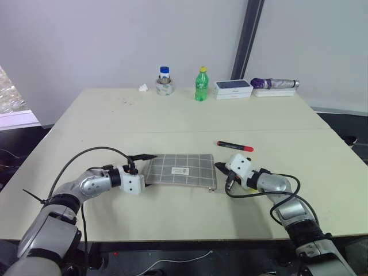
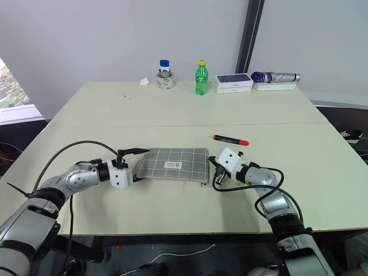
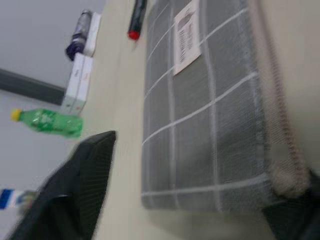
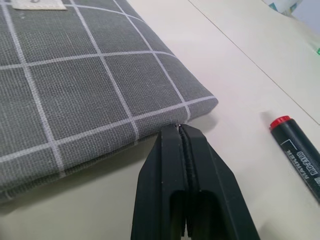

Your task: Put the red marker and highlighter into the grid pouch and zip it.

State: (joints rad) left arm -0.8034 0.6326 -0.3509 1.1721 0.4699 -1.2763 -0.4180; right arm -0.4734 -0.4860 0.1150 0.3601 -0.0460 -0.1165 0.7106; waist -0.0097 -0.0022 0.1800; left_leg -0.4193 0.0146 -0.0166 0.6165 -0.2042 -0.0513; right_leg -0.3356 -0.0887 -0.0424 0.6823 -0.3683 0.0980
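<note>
the two head views looked forward and down from above the near edge of the pale beige tabletop (image 1: 172, 115), taking in its whole width up to the far wall; they shared the same scene, slightly offset sideways. the left wrist view sat low and very close at one end of the flat grey fabric pouch with a white grid (image 3: 210, 110), looking along its length toward the green plastic bottle (image 3: 47, 122). the right wrist view looked from close by at the pouch's opposite end, over its own black fingers (image 4: 165, 195), with the black-barrelled, red-tipped marker (image 4: 297, 155) beside.
</note>
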